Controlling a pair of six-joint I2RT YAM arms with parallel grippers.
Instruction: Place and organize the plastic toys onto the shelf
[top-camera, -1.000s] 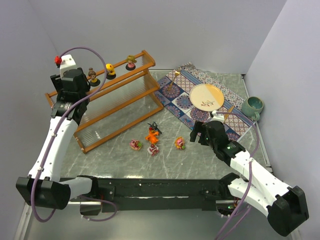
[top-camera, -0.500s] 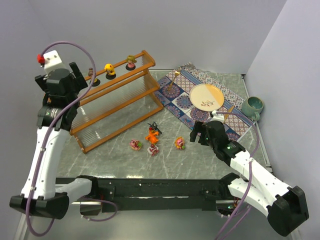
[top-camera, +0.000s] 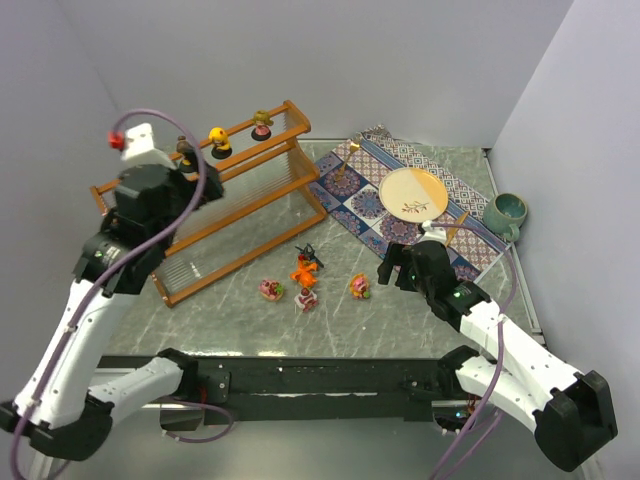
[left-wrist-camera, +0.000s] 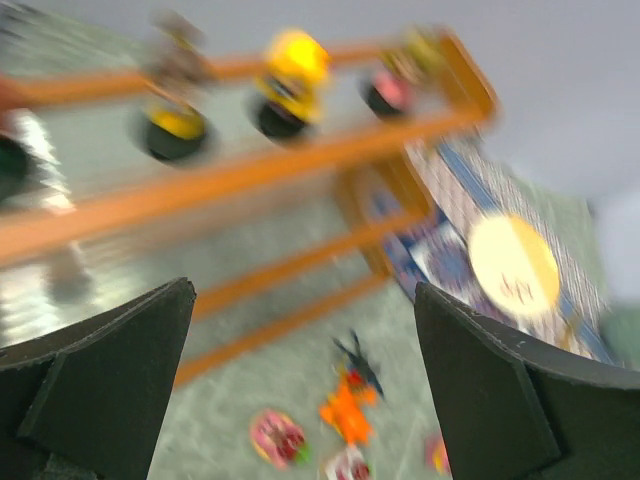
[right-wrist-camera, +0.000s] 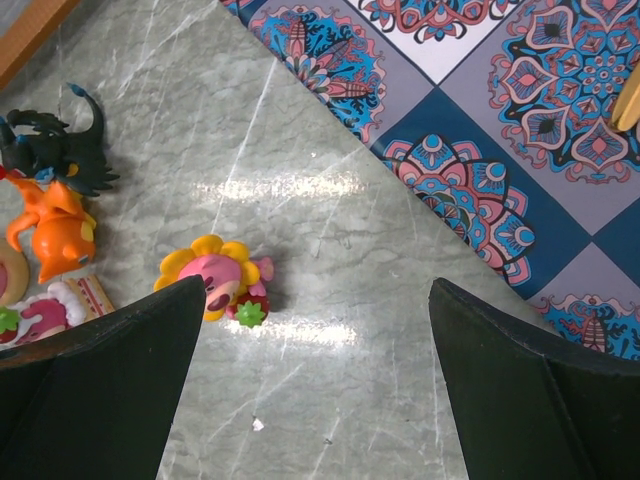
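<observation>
On the grey marbled table (top-camera: 400, 320), your shelf (top-camera: 240, 215) is standing toward the far left corner, four dolls (top-camera: 218, 140) sitting on its top rail (top-camera: 240, 128) and five loose toys (top-camera: 305, 275) lying mid-table. Your left gripper (left-wrist-camera: 302, 300) is hovering wide open and empty near the top rail. Your right gripper (right-wrist-camera: 318, 290) is gaping empty above the flowery pink toy (right-wrist-camera: 215, 285).

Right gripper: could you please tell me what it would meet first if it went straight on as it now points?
Probably the bare table top: the open right gripper points down at it. The pink-and-yellow flower toy lies by one finger and might be brushed; depth is unclear.
</observation>
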